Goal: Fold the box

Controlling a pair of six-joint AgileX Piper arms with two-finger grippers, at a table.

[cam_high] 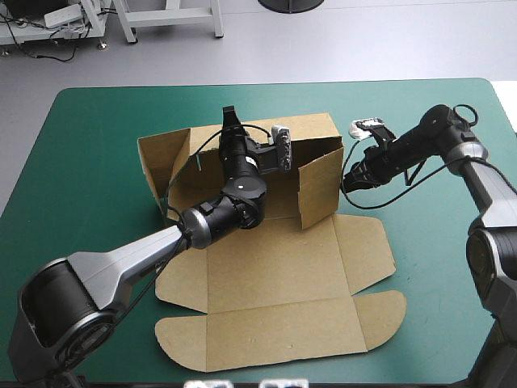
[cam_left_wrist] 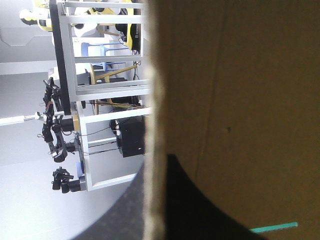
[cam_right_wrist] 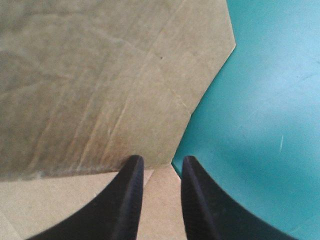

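The brown box [cam_high: 275, 275] lies in the middle of the table with its back wall and both side walls raised and its lid flat toward the front edge. My left gripper [cam_high: 232, 119] reaches in over the floor to the top of the back wall. In the left wrist view the wall's pale cut edge [cam_left_wrist: 152, 100] runs between the black fingers [cam_left_wrist: 200, 200], so this gripper [cam_left_wrist: 155, 162] is shut on it. My right gripper [cam_high: 346, 184] is at the outer face of the right side wall. Its tips [cam_right_wrist: 159, 162] stand slightly apart against the brown board [cam_right_wrist: 100, 75].
The teal-green cover [cam_high: 89, 162] lies bare on both sides of the box and beside the right gripper [cam_right_wrist: 260, 100]. The lid's rounded flaps [cam_high: 388, 311] reach close to the table's front edge.
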